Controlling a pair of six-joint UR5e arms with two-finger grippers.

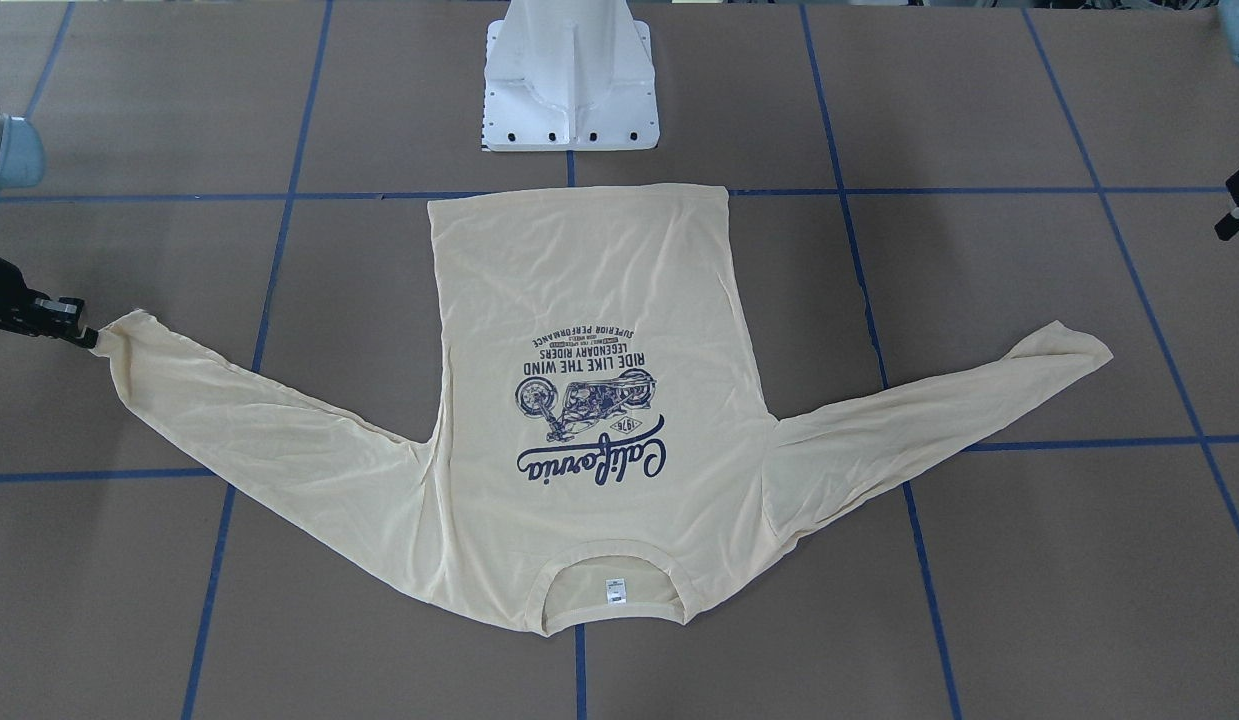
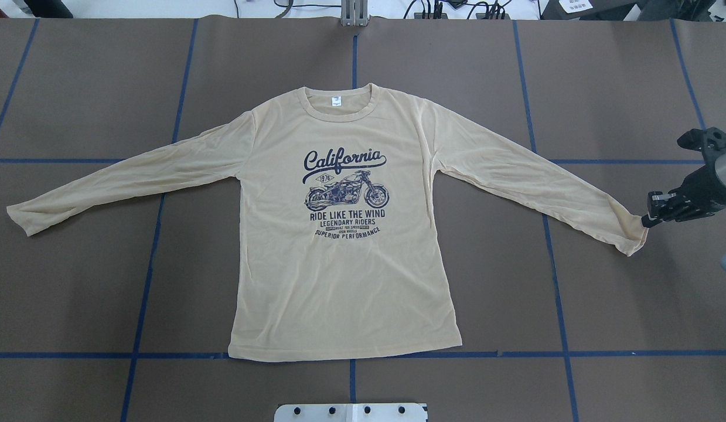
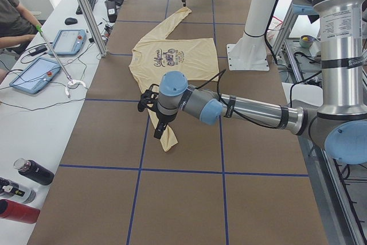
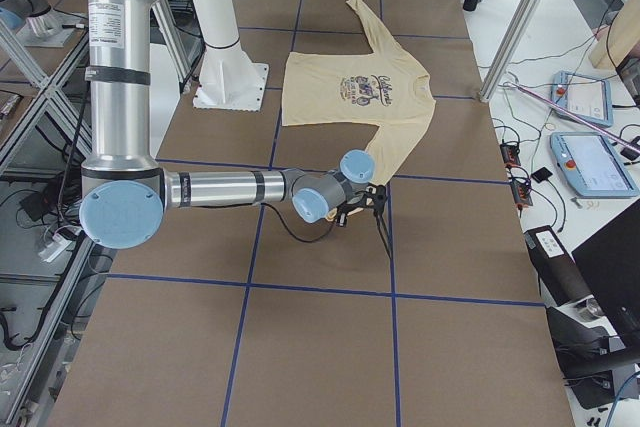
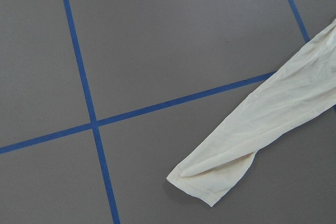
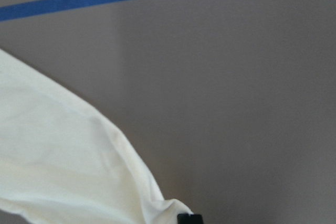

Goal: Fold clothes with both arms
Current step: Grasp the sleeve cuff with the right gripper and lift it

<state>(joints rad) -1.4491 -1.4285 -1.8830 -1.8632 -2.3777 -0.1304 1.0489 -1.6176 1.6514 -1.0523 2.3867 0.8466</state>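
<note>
The shirt [image 2: 339,281] lies spread flat and face up in the middle of the brown surface [image 2: 105,88], which is crossed by blue tape lines [image 2: 163,355]; its collar [image 2: 339,110] points away from the robot's white base [image 1: 569,90] and its hem lies along a tape line just in front of that base; a small white label [image 2: 336,102] shows inside the collar, and the navy motorcycle print [image 2: 345,193] sits on the chest; both sleeves are stretched out to the sides and slope slightly back toward the robot. The right gripper [image 2: 646,221] is at the very end of the right sleeve [image 2: 532,179]; its fingers [image 6: 189,217] are clamped on the edge of the cuff, where the cloth gathers to a point at the black tip in the right wrist view; the rest of that sleeve rests on the surface. The left gripper [image 1: 1237,205] shows only partly at the edge of the front-facing view, out beyond the left cuff [image 5: 202,184] and apart from it; whether its fingers are apart or together I cannot tell; the left wrist view looks down on that cuff lying flat beside a crossing of two tape lines, with no cloth raised.
</note>
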